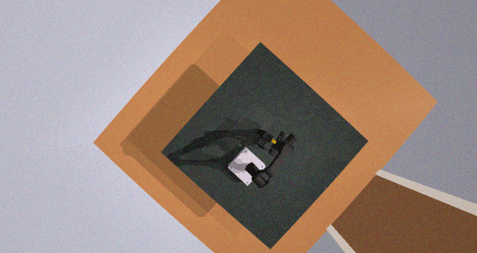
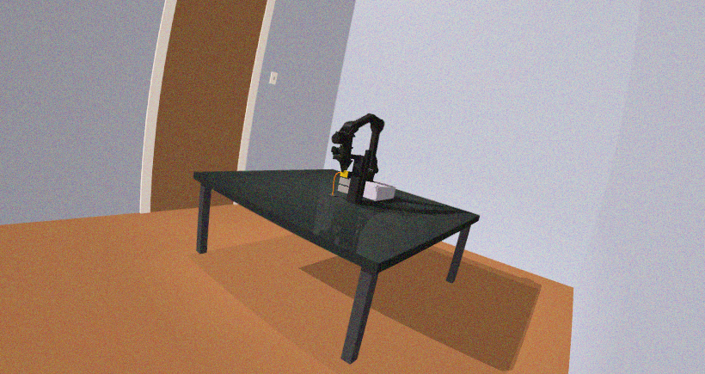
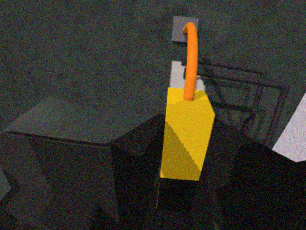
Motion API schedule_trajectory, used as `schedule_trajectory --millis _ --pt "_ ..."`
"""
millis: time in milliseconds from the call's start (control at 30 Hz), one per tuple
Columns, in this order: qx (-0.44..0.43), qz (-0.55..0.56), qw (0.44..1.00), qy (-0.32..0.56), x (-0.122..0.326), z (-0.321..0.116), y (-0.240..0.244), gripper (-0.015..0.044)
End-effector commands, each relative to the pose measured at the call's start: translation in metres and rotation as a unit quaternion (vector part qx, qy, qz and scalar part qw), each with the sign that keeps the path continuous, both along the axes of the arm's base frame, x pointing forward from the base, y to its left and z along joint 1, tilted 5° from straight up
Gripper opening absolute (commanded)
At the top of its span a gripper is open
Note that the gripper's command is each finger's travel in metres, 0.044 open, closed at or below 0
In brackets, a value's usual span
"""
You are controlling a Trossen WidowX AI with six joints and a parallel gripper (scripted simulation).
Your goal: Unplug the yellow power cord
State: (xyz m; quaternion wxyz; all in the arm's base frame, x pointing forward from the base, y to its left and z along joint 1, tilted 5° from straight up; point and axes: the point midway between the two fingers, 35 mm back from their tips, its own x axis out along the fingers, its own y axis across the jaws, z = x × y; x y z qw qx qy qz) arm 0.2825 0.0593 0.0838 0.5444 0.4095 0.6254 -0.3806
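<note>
Colours on and around the dark green table

The table (image 2: pixel 276 193) was a deep green-black with dark grey legs; the plug (image 3: pixel 186 135) was bright yellow, its cord (image 3: pixel 192 58) orange, and the arm (image 2: pixel 362 134) and gripper (image 2: pixel 346 166) black. The base block (image 2: pixel 378 189) beside them was pale lilac-white. The floor (image 2: pixel 98 297) was plain orange-tan, the door (image 2: pixel 202 90) brown with a cream frame, the walls (image 2: pixel 518 100) pale grey-lilac.
</note>
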Motion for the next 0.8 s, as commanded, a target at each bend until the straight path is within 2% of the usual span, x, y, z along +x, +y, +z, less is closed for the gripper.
schedule_trajectory --millis 0,433,767 --pt "-0.034 -0.014 0.999 -0.012 0.010 0.000 -0.028 0.0000" --pt "-0.034 -0.015 0.999 -0.012 0.014 0.001 -0.049 0.0000" --pt "-0.033 -0.015 0.999 -0.011 0.010 -0.001 -0.039 0.0263"
